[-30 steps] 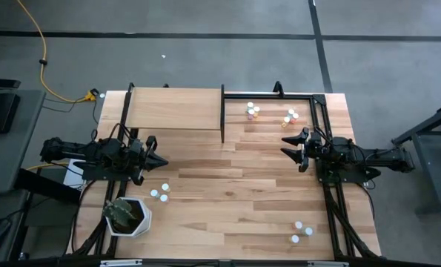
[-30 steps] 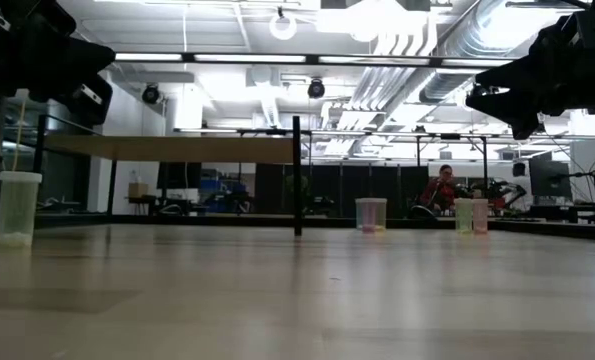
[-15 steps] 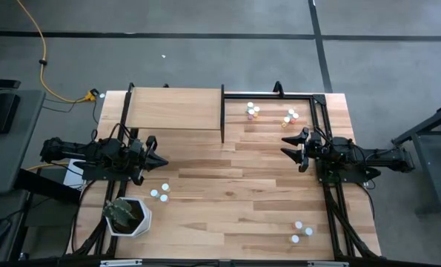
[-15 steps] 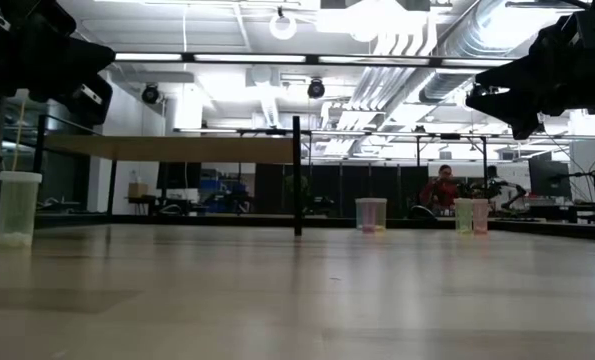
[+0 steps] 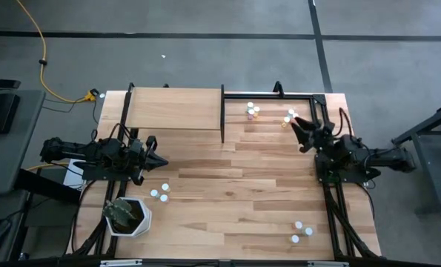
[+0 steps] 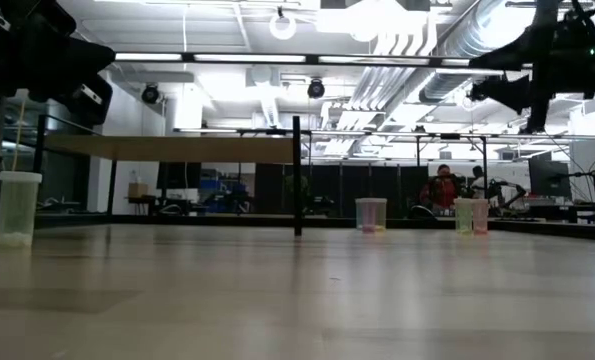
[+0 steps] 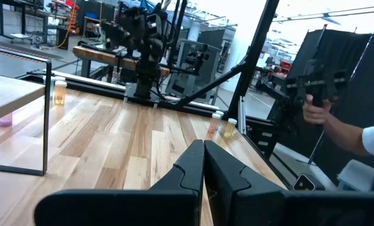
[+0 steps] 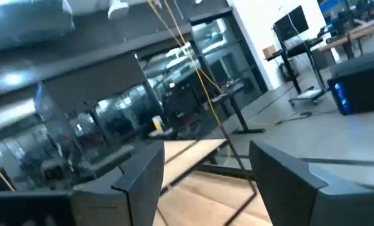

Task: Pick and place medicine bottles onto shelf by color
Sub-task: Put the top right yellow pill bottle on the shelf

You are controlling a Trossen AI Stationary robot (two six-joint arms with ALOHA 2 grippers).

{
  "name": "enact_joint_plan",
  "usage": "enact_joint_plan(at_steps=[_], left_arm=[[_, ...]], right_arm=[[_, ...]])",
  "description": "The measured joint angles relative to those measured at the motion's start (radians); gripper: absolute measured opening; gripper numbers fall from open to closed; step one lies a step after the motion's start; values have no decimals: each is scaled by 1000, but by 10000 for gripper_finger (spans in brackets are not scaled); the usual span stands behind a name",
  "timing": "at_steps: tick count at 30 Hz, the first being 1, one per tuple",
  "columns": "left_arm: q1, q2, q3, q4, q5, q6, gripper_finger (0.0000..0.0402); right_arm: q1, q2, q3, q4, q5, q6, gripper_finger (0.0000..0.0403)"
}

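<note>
While spread wide and empty, right pincer (image 5: 299, 130) just beside far-corner medicine bottles (image 5: 290, 117)

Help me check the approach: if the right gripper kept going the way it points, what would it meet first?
The right gripper, open, points about level; it would pass above the bottles at the table's far right corner, not meet them.

plank table (image 5: 235, 200), bottles (image 5: 252, 110), plant pot (image 5: 127, 216)
</note>
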State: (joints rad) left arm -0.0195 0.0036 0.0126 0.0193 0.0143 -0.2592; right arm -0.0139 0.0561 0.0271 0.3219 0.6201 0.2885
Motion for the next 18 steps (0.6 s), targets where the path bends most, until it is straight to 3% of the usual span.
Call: enact_joint_plan(at_steps=[4,12,18], left_arm=[[0,0,0,0,0,0,1],[0,0,0,0,0,0,1],[0,0,0,24,-35,-1,1]], right_arm=[[0,118,136,-88,38,-5,225],[-31,481,493,-744,88,244,225],[-99,652,591,-1019,162,435,225]])
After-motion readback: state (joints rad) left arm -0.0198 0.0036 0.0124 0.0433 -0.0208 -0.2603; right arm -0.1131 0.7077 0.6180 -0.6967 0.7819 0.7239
